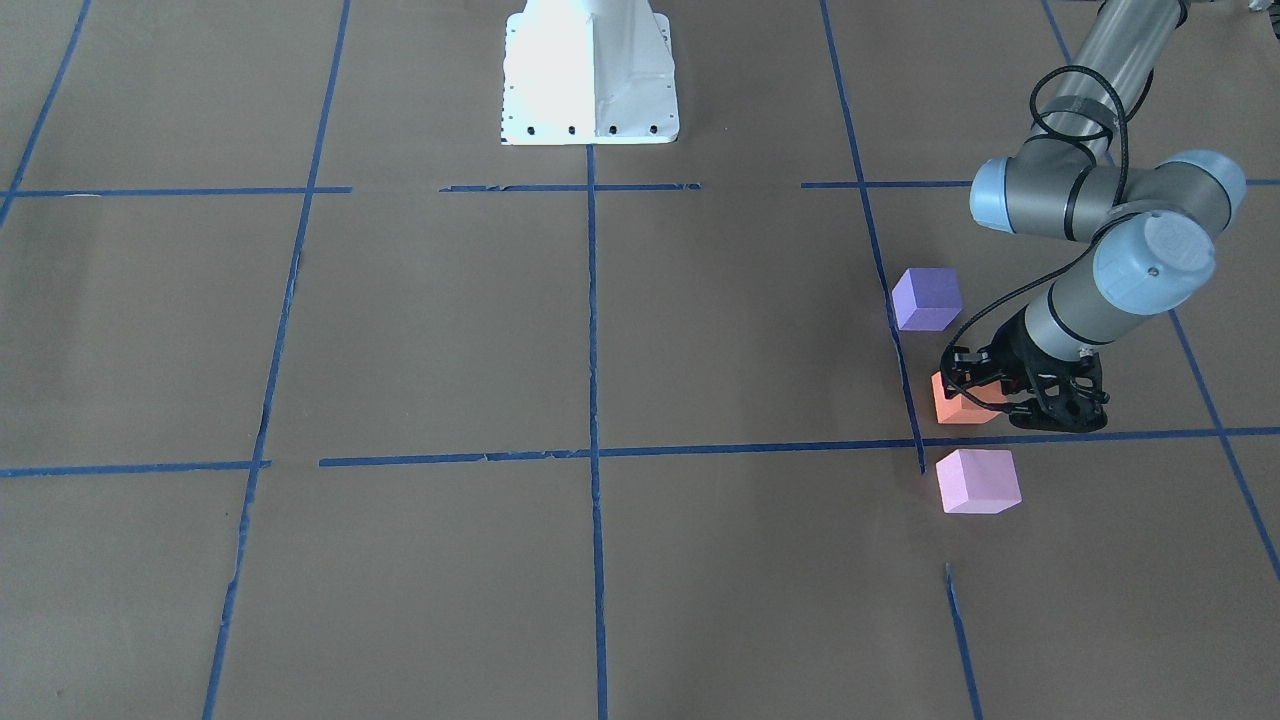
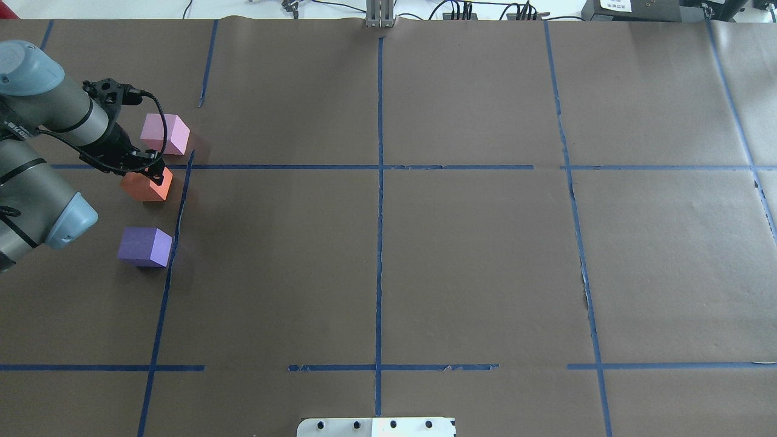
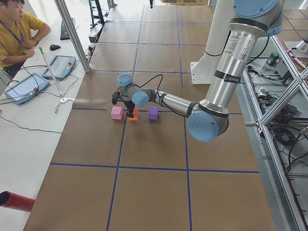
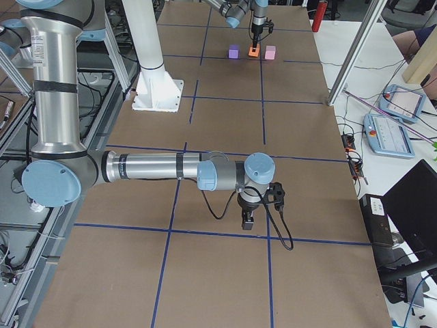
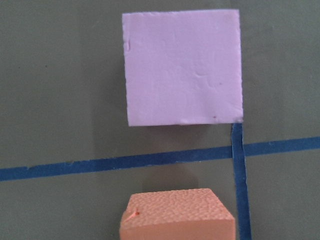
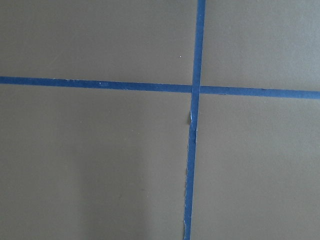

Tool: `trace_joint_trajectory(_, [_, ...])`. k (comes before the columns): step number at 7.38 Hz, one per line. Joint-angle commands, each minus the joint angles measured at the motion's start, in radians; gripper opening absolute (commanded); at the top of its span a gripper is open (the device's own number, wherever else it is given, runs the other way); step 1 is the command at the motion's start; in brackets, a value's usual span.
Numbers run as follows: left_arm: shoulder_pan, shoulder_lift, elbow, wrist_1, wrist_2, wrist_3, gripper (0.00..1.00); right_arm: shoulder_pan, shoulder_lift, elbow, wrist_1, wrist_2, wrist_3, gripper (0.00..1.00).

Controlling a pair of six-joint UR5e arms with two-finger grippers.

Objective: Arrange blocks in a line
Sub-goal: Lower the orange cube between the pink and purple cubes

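The orange block [image 1: 955, 410] stands on the table [image 2: 461, 261], at the far left side from the robot, in the middle of a row of three. The pink block [image 1: 977, 481] is on its far side, near it but not touching. The purple block [image 1: 927, 298] is on its near side, toward the robot, with a wider gap. All three blocks sit just to the left of a long line of blue tape [image 2: 165, 291]. A cross line of blue tape [image 2: 273, 167] passes between the orange block and the pink block.

The left gripper [image 1: 985, 396] is down over the orange block. One finger is at each side of the block, close against it, so it looks clenched on the block. The bottom of the block seems to be on the paper or just above it; I cannot tell which. The left wrist view looks down on the orange block's top at the lower edge and on the pink block beyond the tape.

The right gripper [image 4: 247, 220] hangs low over the table, well apart from the blocks, at the other end. I cannot tell if it is released or clenched. Its wrist view shows only a tape crossing [image 6: 194, 90] on brown paper.

The white base [image 1: 590, 80] of the robot stands at the middle of the table's edge.
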Motion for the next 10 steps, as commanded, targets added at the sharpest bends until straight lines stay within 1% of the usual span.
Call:
trace_joint_trajectory(1, [0.0, -0.005, 0.003, -0.013, -0.009, -0.016, 0.39, 0.0, 0.0, 0.0, 0.0, 0.0, 0.0, 1.0])
trace_joint_trajectory(4, [0.003, -0.003, 0.01, -0.03, -0.009, -0.041, 0.4, 0.0, 0.0, 0.0, 0.0, 0.0, 0.0, 1.0])
trace_joint_trajectory(5, [0.003, -0.003, 0.01, -0.032, -0.009, -0.046, 0.45, 0.0, 0.0, 0.0, 0.002, 0.0, 0.0, 1.0])
trace_joint_trajectory(6, [0.005, -0.003, 0.019, -0.032, -0.009, -0.046, 0.55, 0.0, 0.0, 0.0, 0.0, 0.0, 0.0, 1.0])
trace_joint_trajectory(10, [0.006, -0.006, 0.019, -0.033, -0.01, -0.05, 0.57, 0.0, 0.0, 0.0, 0.002, 0.0, 0.0, 1.0])
